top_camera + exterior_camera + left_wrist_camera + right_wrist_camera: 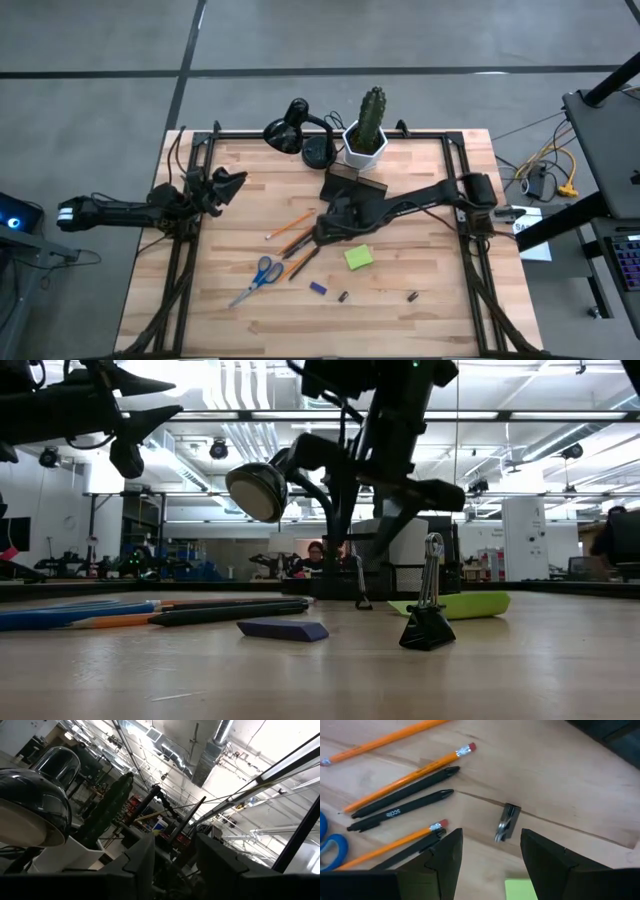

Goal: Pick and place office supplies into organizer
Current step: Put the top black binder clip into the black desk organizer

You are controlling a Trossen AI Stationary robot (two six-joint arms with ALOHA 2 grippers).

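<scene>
My right gripper (pixel 325 232) (pixel 491 837) hovers open, pointing down at mid-table. A small dark binder clip (pixel 506 822) lies on the wood just ahead of its fingers, untouched. Orange pencils (pixel 405 777) and black pens (pixel 402 809) lie flat beside it. Toward the near edge lie the blue-handled scissors (pixel 258 278), the lime-green sticky pad (pixel 359 257), a small blue block (pixel 318 288) and two more clips (pixel 342 296) (pixel 411 296). The dark organizer (pixel 352 186) stands just beyond the right gripper. My left gripper (pixel 235 180) (pixel 172 845) waits open, raised over the table's left side.
A black desk lamp (pixel 290 132) and a cactus in a white pot (pixel 368 135) stand at the far edge behind the organizer. Dark frame rails (pixel 185 260) run along the table's left and right sides. One clip (pixel 428 615) stands upright near the low camera.
</scene>
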